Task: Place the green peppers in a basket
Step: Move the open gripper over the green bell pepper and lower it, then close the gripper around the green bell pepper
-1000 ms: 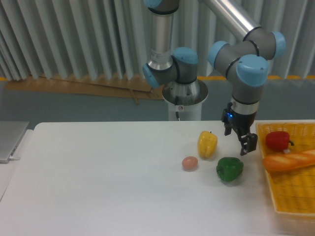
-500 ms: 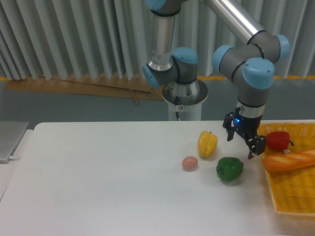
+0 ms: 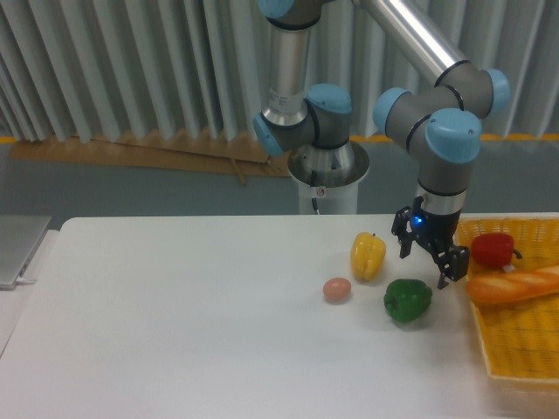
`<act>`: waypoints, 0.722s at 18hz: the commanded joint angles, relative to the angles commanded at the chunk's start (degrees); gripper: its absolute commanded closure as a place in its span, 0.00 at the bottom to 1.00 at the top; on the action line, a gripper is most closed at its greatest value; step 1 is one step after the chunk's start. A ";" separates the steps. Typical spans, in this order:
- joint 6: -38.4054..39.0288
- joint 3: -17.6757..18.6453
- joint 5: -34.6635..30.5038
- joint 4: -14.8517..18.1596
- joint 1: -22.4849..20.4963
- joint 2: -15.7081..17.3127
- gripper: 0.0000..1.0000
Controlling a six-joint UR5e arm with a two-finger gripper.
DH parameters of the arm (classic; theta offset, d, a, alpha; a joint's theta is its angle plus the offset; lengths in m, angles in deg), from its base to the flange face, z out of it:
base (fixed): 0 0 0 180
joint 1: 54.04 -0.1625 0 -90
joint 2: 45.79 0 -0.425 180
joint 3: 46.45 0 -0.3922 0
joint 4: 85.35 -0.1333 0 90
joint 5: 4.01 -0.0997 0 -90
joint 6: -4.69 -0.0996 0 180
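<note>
The glossy green pepper [image 3: 407, 299] rests on the white table, right of centre. Just above and slightly right of it hangs my gripper [image 3: 427, 263], open, with nothing between its fingers. The yellow-orange woven basket [image 3: 517, 349] lies at the table's right edge, partly cut off by the frame.
A yellow bell pepper [image 3: 368, 255] stands left of the gripper, and a small pinkish round item [image 3: 337, 289] lies left of the green pepper. Inside the basket are a red pepper [image 3: 493, 250] and a bread loaf [image 3: 515, 285]. The arm's base [image 3: 327, 166] rises behind the table.
The gripper first shifted right toward the basket, then came back slightly left and down above the green pepper. The objects on the table have not moved.
</note>
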 joint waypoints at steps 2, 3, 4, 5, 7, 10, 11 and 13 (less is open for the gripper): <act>-0.44 0.71 -0.18 -1.49 0.17 -0.79 0.00; -0.18 0.89 -0.44 -1.76 0.26 -1.05 0.00; 0.08 0.89 -1.22 -1.85 0.61 -1.93 0.00; -0.09 0.89 -2.36 -1.85 1.66 -2.20 0.00; -0.26 0.89 -4.39 -1.68 2.46 -3.07 0.00; 0.00 0.98 -6.32 -1.59 4.65 -4.13 0.00; 0.09 0.98 -6.59 -1.59 4.83 -4.13 0.00; -0.18 1.24 -6.59 -1.59 4.75 -4.22 0.00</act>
